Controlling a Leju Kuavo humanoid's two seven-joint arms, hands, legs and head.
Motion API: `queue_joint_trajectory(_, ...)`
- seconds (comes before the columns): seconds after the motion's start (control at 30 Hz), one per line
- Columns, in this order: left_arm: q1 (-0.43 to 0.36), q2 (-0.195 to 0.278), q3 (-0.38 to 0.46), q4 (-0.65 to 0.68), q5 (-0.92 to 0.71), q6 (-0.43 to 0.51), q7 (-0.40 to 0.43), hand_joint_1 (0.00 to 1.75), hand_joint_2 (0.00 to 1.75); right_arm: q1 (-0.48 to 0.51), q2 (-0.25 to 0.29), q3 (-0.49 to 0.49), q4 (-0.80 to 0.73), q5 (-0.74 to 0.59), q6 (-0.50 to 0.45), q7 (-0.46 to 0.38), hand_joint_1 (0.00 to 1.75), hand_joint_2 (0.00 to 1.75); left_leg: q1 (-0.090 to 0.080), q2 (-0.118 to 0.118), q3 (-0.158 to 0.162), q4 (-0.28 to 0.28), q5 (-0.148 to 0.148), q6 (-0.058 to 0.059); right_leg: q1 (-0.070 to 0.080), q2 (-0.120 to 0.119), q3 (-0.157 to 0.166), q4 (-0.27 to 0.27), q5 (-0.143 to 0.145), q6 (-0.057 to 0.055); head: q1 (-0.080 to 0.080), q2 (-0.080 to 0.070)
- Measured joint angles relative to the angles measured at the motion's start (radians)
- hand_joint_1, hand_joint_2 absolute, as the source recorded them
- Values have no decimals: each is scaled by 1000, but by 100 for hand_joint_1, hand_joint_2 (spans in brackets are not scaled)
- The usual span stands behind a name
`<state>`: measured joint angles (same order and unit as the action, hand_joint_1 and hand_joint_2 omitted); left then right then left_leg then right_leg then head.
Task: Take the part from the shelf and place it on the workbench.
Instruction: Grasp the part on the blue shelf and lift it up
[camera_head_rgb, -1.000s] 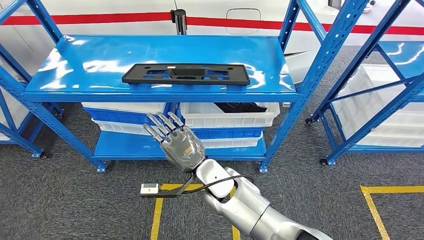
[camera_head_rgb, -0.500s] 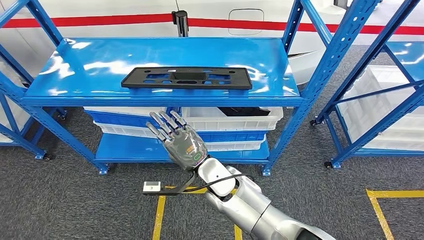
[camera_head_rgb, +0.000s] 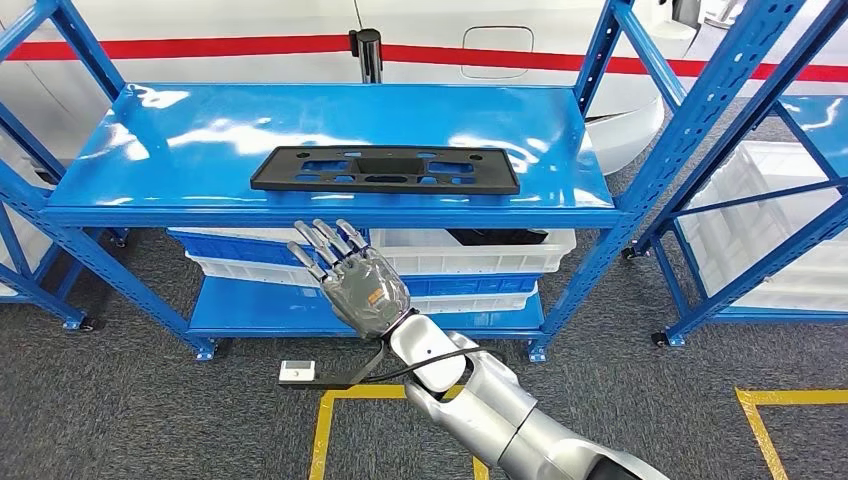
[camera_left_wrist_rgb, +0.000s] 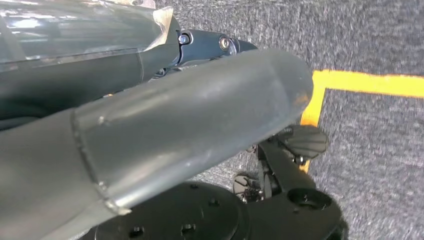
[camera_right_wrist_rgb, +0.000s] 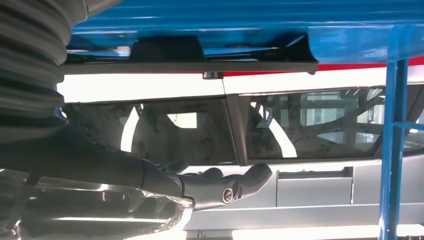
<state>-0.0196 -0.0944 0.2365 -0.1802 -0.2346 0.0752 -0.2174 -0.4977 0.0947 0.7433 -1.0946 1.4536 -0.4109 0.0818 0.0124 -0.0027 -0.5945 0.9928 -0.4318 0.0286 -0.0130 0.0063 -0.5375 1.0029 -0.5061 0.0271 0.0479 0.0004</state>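
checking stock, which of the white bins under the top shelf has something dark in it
The white bin on the right, just past the right hand; a dark item lies inside. The left bin's contents are hidden by the shelf.

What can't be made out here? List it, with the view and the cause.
- Dark item in the white bin, head view: mostly hidden by the top shelf.
- Left hand, left wrist view: too close; open or shut unclear.
- Black part: its underside is hidden; in the right wrist view the part shows only side-on.
- Right hand palm: faces away.
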Motion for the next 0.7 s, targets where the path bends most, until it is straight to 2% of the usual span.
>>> queue_joint_trajectory(0.03,-1,0,0,0,0,0,0,0,0,-1,0,-2,0,1,0,5,0,175,1,0,7,-6,0,8,1,0,-20,41,-17,-1,0,0)
queue_joint_trajectory(0.07,-1,0,0,0,0,0,0,0,0,-1,0,-5,0,5,0,14,0,175,1,1,13,-9,-3,14,0,-1,-55,105,-40,-5,1,0)
queue_joint_trajectory(0.13,-2,0,0,0,0,0,0,0,0,2,-5,-13,2,23,0,48,0,175,-2,-1,22,-9,-13,23,0,-1,-143,251,-80,-9,1,0)
queue_joint_trajectory(0.17,-2,0,0,0,0,1,0,0,0,5,-9,-19,5,37,0,71,0,175,-4,-3,28,-9,-18,24,1,-1,-175,290,-81,-5,1,0)
queue_joint_trajectory(0.2,-1,-1,1,0,0,2,0,0,0,6,-12,-26,8,53,0,96,0,175,-5,-5,36,-9,-25,24,1,-1,-186,288,-65,2,1,0)
queue_joint_trajectory(0.23,0,-2,1,0,0,3,0,0,0,6,-14,-35,10,69,1,123,0,175,-6,-7,47,-9,-32,23,1,-1,-175,241,-31,10,1,0)
queue_joint_trajectory(0.27,1,-3,1,0,0,5,0,0,0,6,-16,-45,13,84,3,149,0,175,-7,-9,57,-9,-40,21,2,-2,-148,167,13,16,1,0)
queue_joint_trajectory(0.33,1,-7,2,1,1,9,1,0,0,2,-22,-67,18,105,10,192,0,175,-12,-13,72,-7,-58,13,6,-4,-96,35,78,13,1,0)
queue_joint_trajectory(0.37,0,-8,3,1,1,10,2,0,0,1,-25,-78,21,110,13,209,0,175,-14,-14,75,-6,-65,9,8,-4,-83,4,90,5,1,0)
queue_joint_trajectory(0.43,0,-9,5,1,-2,12,7,0,0,-3,-31,-100,24,114,21,234,0,175,-12,-14,79,-8,-74,-2,10,-3,-77,-6,89,-10,1,0)
queue_joint_trajectory(0.47,0,-9,5,1,-3,13,9,0,0,-4,-34,-109,25,115,25,242,0,175,-9,-13,80,-6,-79,-7,6,-2,-74,-9,87,-16,1,0)
queue_joint_trajectory(0.53,0,-9,6,0,-5,14,11,0,0,-7,-37,-126,25,116,34,254,0,175,-4,-9,61,44,-107,-19,-3,1,-59,-17,82,-31,0,0)
queue_joint_trajectory(0.57,0,-10,6,0,-5,14,11,0,0,-9,-40,-134,25,116,39,259,0,175,-1,-7,33,102,-132,-25,-6,0,-50,-19,76,-39,0,0)
queue_joint_trajectory(0.63,0,-10,6,0,-7,14,11,0,0,-9,-46,-147,25,116,50,267,0,175,4,-4,-52,243,-177,-36,-6,-1,-35,-19,63,-47,0,0)
queue_joint_trajectory(0.67,1,-10,7,0,-7,13,12,0,0,-8,-49,-153,25,116,55,269,0,175,7,-3,-89,289,-180,-40,-6,-1,-27,-19,56,-48,0,0)
queue_joint_trajectory(0.7,2,-10,7,0,-7,12,12,0,0,-6,-52,-159,26,116,60,269,0,175,9,-2,-110,296,-160,-42,-6,1,-18,-19,49,-46,0,0)
